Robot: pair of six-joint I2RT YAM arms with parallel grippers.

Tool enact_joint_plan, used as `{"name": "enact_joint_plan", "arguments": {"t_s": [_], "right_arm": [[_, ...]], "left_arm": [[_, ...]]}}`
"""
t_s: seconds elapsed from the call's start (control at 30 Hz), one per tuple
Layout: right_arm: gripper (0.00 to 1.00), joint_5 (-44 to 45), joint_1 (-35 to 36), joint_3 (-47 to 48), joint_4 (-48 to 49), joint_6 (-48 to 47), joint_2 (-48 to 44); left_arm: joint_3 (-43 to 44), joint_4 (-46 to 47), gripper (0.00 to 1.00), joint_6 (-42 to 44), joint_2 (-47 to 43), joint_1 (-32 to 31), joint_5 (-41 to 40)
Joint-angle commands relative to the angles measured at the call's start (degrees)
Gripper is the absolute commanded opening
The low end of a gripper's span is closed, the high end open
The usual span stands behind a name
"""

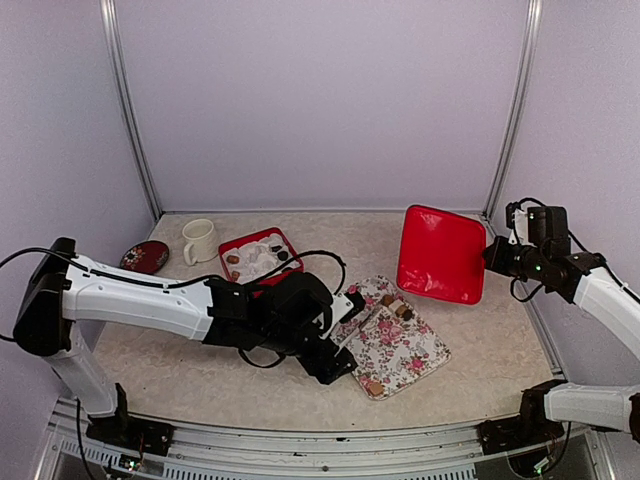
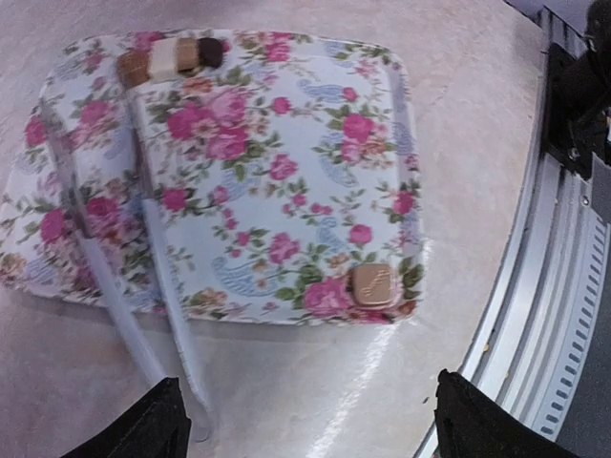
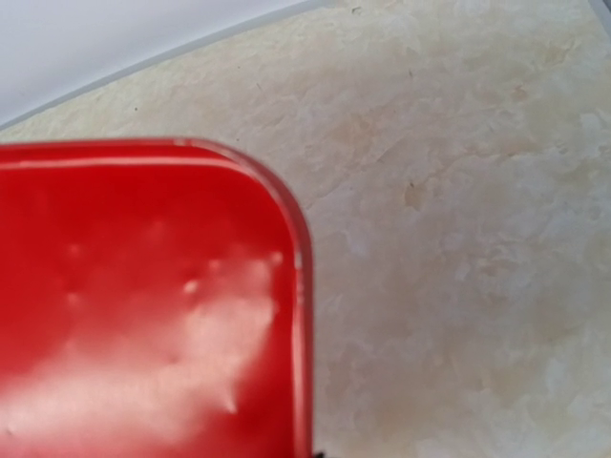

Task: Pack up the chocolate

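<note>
Top view – left arm: it reaches across the worktop (image 1: 500,340), and your left fingers (image 1: 344,333) sit just beside the left edge of the flowered tray (image 1: 415,352).
Top view – chocolate (image 1: 398,308): a small cluster lies on the far part of the tray and a single piece on its near corner. More pieces are already in the red box (image 1: 258,236), which stands behind the left arm next to the mug (image 1: 200,240).
Top view – right arm: your right fingers (image 1: 495,258) grip the right edge of the red lid (image 1: 440,250), held tilted, well apart from the box.

Left wrist view – fingers: the left fingers (image 2: 315,425) are spread wide open with nothing between them.
Left wrist view – chocolate (image 2: 372,284): one tan, roughly square piece lies on the tray's near rim, ahead of the fingers and right of their midline. It has no long axis to line up with.
Left wrist view – row: tan, cream and dark pieces touch in a line along the tray's far edge, and the line runs across the view.

Right wrist view – lid: the red lid (image 3: 143,305) fills the left side above the bare worktop (image 3: 458,239). You can't see the fingers here.

Judgement – next pick: the left arm is much the nearer, so it should take the near tan piece. You'd need to shift right to centre on it, and the tray rim beside it may get in the way of one finger.
</note>
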Motion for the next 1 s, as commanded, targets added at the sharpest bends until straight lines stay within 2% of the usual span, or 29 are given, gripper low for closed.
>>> {"name": "enact_joint_plan", "arguments": {"t_s": [0.0, 0.23, 0.67, 0.97], "right_arm": [[0.0, -0.96, -0.63, -0.37, 2.45, 0.44, -0.93], [0.0, -1.04, -0.6, -0.57, 2.47, 0.43, -0.98], [0.0, -0.84, -0.63, -1.44, 2.65, 0.31, -1.25], [0.0, -1.01, -0.58, -1.71, 3.36, 0.37, -1.27]], "left_arm": [[-4.74, -5.81, 0.9, 1.11, -2.78, 5.35, -2.49], [-5.66, -7.57, 0.99, 3.93, -0.91, 7.35, -1.43], [0.39, -6.29, 0.99, 3.46, 10.59, 7.37, 0.36], [9.33, -4.33, 0.98, 4.0, 19.25, 7.4, 3.29]]}}
